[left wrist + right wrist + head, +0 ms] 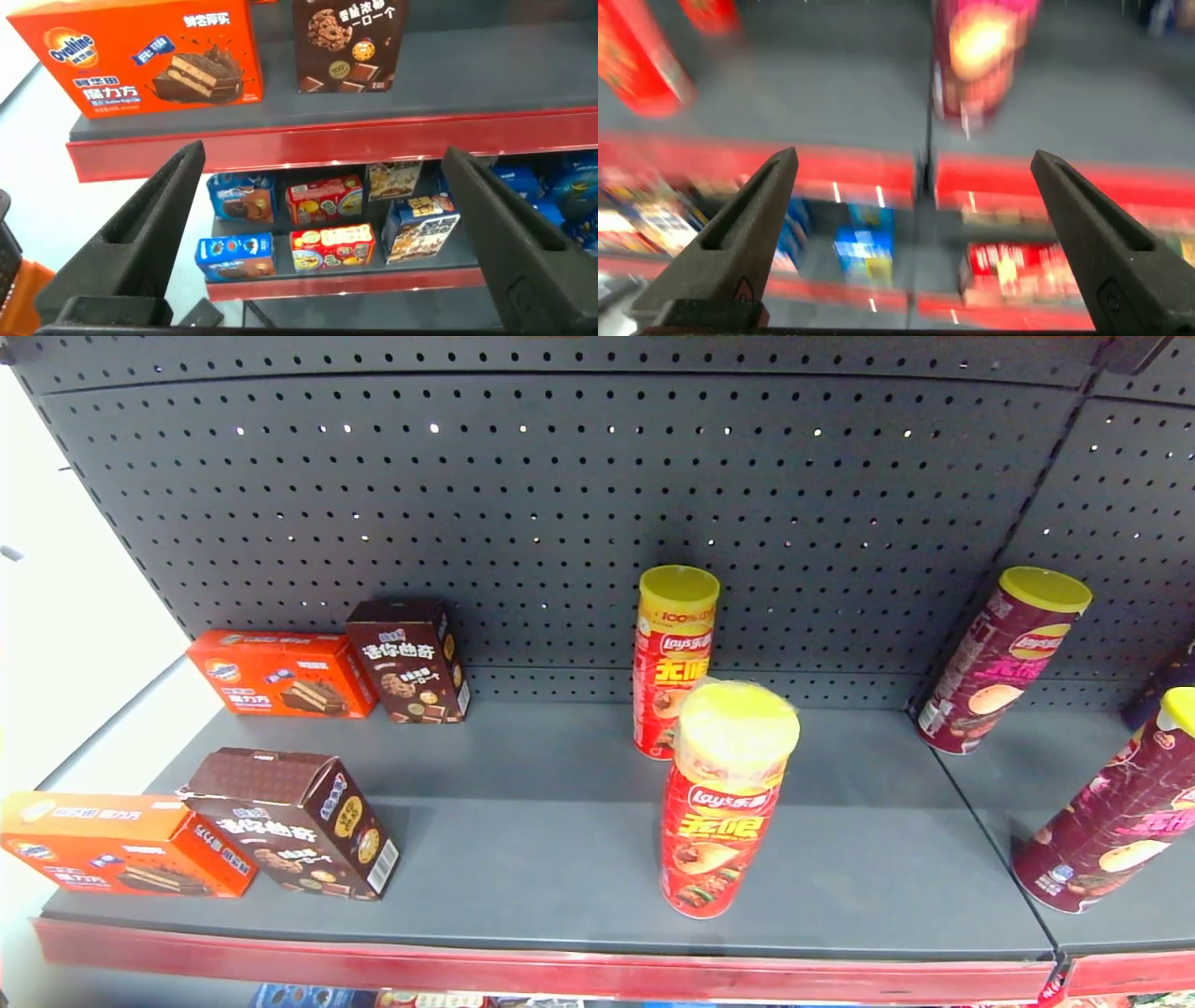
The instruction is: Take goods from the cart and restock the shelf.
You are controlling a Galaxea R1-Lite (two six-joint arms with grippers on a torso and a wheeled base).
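Shelf (560, 859) holds two red cans (676, 658) (728, 798), two maroon cans (999, 658) (1111, 812), maybe three, four boxes (280, 672) (409, 660) (121, 845) (299, 821).

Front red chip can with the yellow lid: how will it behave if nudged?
The front tall red cylindrical chip can stands upright on a narrow base, so a high push likely tips it. Once down, its round body would probably roll. Glossy wrap may be slippery.

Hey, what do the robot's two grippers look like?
The left gripper and the right gripper look alike. Each has two matte dark-grey fingers, wedge-shaped, broad at the base and tapering to blunt tips, with flat, plain faces.
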